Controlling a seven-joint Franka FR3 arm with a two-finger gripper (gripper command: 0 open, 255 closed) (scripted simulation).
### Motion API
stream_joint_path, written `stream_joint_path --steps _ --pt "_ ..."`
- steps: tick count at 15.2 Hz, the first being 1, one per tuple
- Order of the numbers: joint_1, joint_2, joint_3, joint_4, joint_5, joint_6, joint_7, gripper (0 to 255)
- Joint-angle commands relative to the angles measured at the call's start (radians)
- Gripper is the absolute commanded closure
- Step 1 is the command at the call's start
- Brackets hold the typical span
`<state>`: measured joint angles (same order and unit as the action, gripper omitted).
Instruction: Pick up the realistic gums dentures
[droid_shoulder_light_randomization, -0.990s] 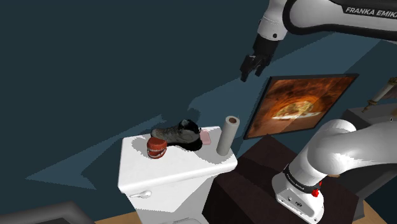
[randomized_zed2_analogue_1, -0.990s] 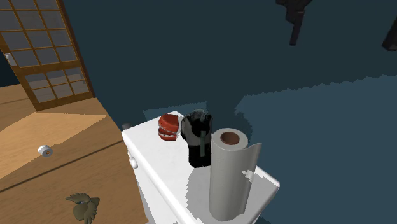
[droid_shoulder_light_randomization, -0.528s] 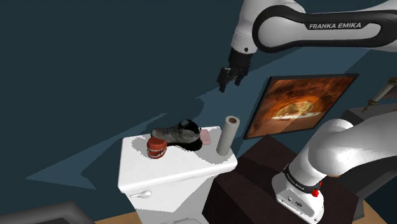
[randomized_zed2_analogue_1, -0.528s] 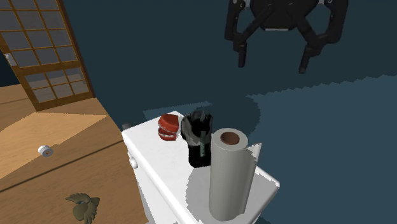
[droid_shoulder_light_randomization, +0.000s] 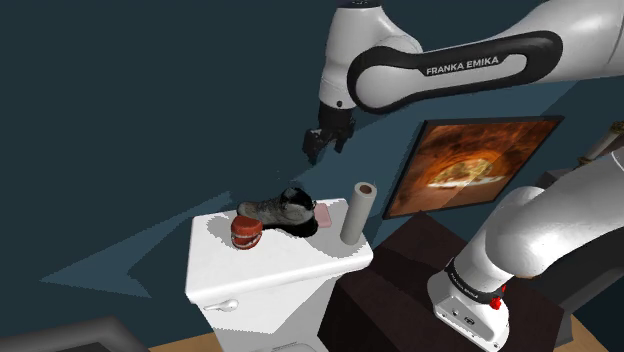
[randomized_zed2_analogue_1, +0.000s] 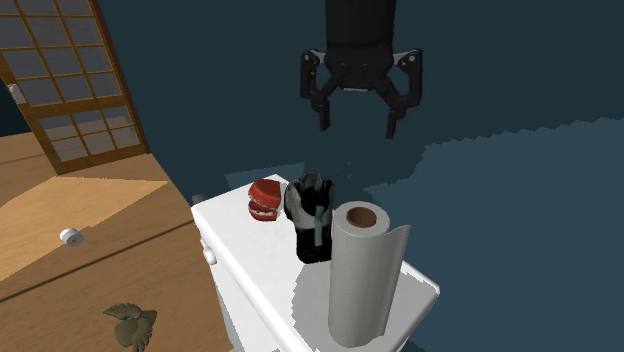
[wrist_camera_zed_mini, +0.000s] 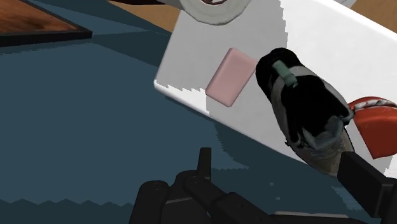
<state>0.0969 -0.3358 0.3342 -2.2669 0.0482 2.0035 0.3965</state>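
The dentures (droid_shoulder_light_randomization: 246, 232) are a small set with red gums and white teeth. They rest on the white tank top (droid_shoulder_light_randomization: 270, 262) at its far end from the stand. A dark shoe (droid_shoulder_light_randomization: 281, 210) lies right beside them. My gripper (droid_shoulder_light_randomization: 317, 150) hangs open in the air, well above the shoe, holding nothing. From the second exterior view the gripper (randomized_zed2_analogue_1: 358, 126) spreads its fingers wide above the shoe (randomized_zed2_analogue_1: 310, 215), with the dentures (randomized_zed2_analogue_1: 264, 200) off to that view's left. In the wrist view the dentures (wrist_camera_zed_mini: 375, 127) lie beyond the shoe (wrist_camera_zed_mini: 305, 114), near one fingertip (wrist_camera_zed_mini: 366, 181).
A tall grey paper roll (droid_shoulder_light_randomization: 358, 212) stands on the tank's end nearest the stand, beside a small pink bar (wrist_camera_zed_mini: 230, 76). A framed orange picture (droid_shoulder_light_randomization: 465, 165) leans behind a dark cabinet. A wooden floor and a panelled door (randomized_zed2_analogue_1: 70, 90) lie at the second exterior view's left.
The arm has swung toward the shoulder view's left and lower, bringing the open gripper from near the picture to above the shoe. Things on the tank have not moved.
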Motion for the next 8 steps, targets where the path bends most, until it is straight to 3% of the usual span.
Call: stream_joint_path --steps 1,8 --pt "0.006 0.065 0.035 0.021 -0.015 0.038 0.044 0" --pt "0.031 0.321 0.126 0.156 -0.125 0.119 0.202 0"
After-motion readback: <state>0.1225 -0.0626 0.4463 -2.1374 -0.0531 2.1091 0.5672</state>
